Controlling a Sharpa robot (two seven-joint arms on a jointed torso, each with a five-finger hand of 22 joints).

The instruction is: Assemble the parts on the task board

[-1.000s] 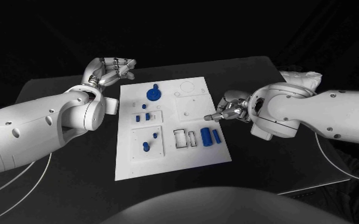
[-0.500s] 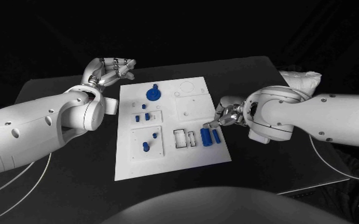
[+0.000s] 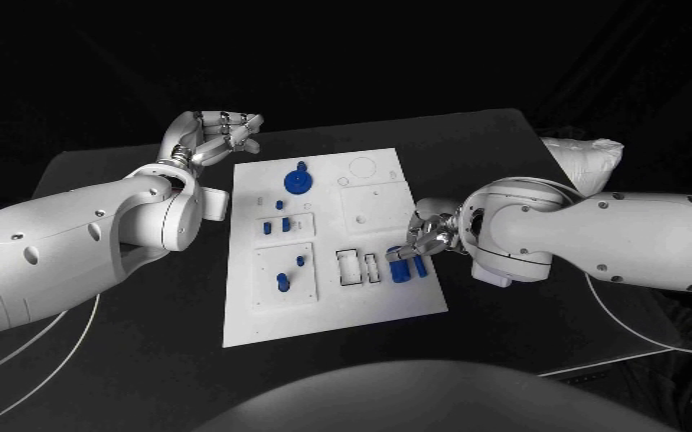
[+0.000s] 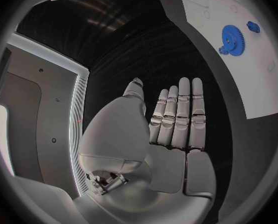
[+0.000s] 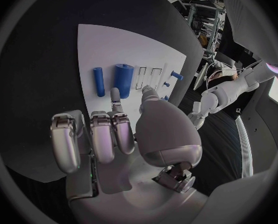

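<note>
The white task board (image 3: 378,297) lies in the middle of the black table. On it are a blue gear (image 3: 296,182), small blue pegs (image 3: 277,225) in the left plates, and two blue cylinders side by side, a thick one (image 3: 395,265) and a thin one (image 3: 420,266). My right hand (image 3: 421,236) hovers just over the far ends of the cylinders. In the right wrist view one finger and the thumb of that hand (image 5: 120,134) reach toward the thick cylinder (image 5: 123,77), beside the thin one (image 5: 98,81), holding nothing. My left hand (image 3: 216,134) stays off the board's far left corner, fingers straight (image 4: 176,119), empty.
The left wrist view shows the gear (image 4: 233,36) and a small blue piece (image 4: 253,26) on the board's (image 4: 245,79) corner. Two empty rectangular slots (image 3: 355,266) sit left of the cylinders. Bare black table (image 3: 144,352) surrounds the board.
My right hand has moved toward me and leftward along the board's right side, from beside the upper plate to above the two blue cylinders. The left hand has not moved.
</note>
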